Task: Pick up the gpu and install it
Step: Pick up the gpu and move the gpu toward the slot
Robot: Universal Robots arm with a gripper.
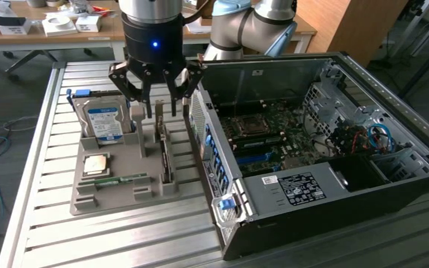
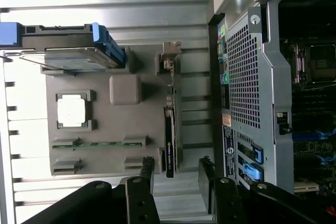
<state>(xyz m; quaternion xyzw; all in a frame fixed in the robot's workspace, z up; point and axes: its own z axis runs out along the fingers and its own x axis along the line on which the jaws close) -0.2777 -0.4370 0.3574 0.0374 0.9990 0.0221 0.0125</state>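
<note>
The gpu (image 1: 167,152) is a thin dark card standing on edge in a slot of the grey holder tray (image 1: 121,195), next to the computer case. In the wrist view the gpu (image 2: 169,135) appears edge-on, with its silvery bracket (image 2: 171,56) at one end. My gripper (image 1: 157,111) hangs open above the far end of the tray, over the card's slot and apart from the card. Its two black fingers (image 2: 147,174) straddle the line of the card with nothing between them; the gripper (image 2: 176,177) holds nothing.
On the same tray a silver hard drive (image 1: 104,120) stands upright, with a processor chip (image 1: 96,164) lying flat and a green memory stick (image 1: 114,180) standing on edge. The open computer case (image 1: 311,145) lies at the exterior view's right, motherboard exposed. All rest on a slatted metal table (image 1: 43,167).
</note>
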